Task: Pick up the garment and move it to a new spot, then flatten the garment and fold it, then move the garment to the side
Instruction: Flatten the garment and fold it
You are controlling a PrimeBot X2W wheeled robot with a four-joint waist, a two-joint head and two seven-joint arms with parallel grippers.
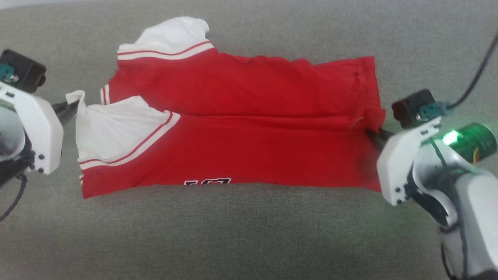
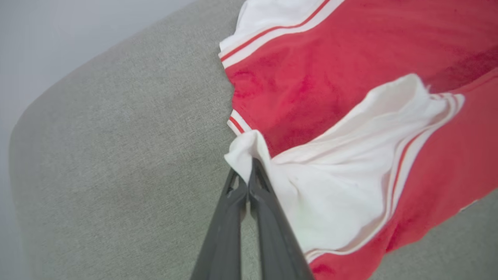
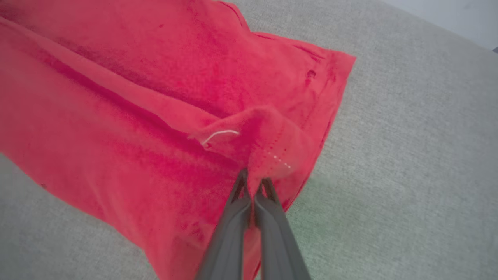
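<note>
The garment [image 1: 241, 116], a red jersey with white sleeves edged in red stripes, lies lengthwise on the grey cushion, its near half folded over toward the middle. Black-and-white lettering [image 1: 207, 181] peeks out at the near edge. My left gripper [image 1: 72, 109] is shut on the white sleeve tip [image 2: 247, 153] at the garment's left end, where the left gripper [image 2: 249, 175] pinches the cloth between its dark fingers. My right gripper [image 1: 374, 135] is shut on the red hem at the right end; the right gripper [image 3: 253, 184] holds a raised pinch of hem [image 3: 268, 155].
The grey fabric cushion [image 1: 249, 233] spreads wide around the garment, with open surface at the front and beyond both ends. Its rounded edge [image 2: 58, 89] shows against a pale wall. A black cable [image 1: 480, 74] runs up from my right wrist.
</note>
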